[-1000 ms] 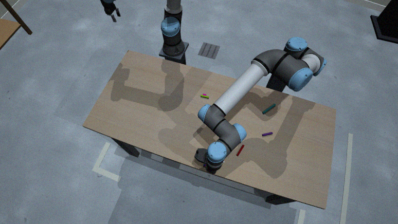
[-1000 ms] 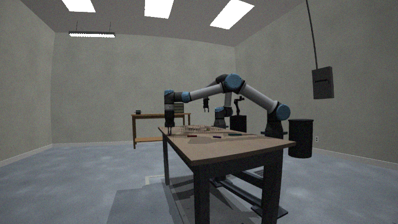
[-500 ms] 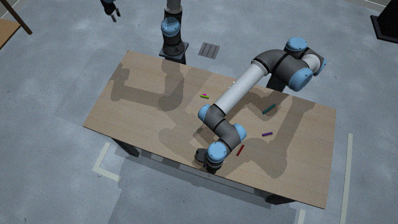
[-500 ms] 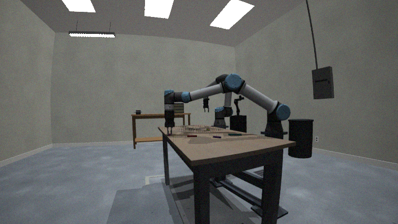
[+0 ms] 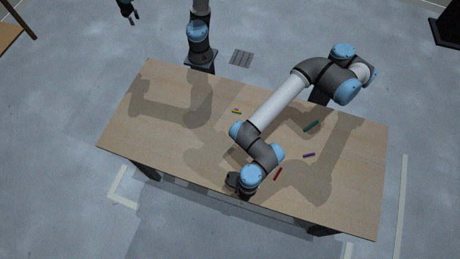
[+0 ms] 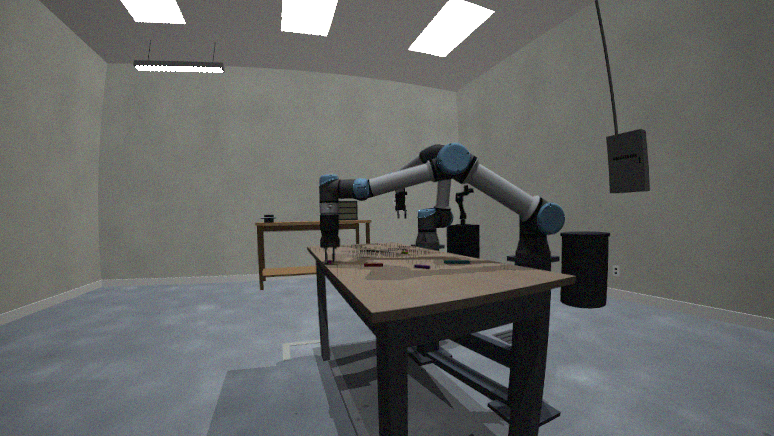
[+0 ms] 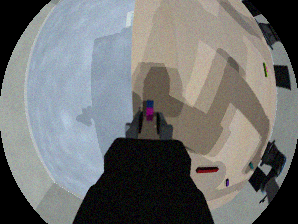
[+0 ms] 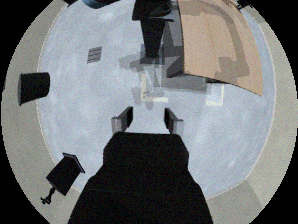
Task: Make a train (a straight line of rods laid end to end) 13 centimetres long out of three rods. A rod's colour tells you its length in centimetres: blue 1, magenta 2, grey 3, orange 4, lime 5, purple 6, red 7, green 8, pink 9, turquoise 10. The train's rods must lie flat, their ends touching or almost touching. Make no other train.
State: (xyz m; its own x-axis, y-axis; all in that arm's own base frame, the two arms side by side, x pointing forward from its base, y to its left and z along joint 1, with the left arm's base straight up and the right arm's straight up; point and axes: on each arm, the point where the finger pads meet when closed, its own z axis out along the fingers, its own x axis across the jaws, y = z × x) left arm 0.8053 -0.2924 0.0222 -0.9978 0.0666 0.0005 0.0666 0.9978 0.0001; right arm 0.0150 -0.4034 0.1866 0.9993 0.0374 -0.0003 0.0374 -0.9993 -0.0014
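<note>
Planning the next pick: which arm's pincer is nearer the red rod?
Left. Its pincer is low over the table edge beside the red rod; the right pincer hangs beyond the table.
</note>
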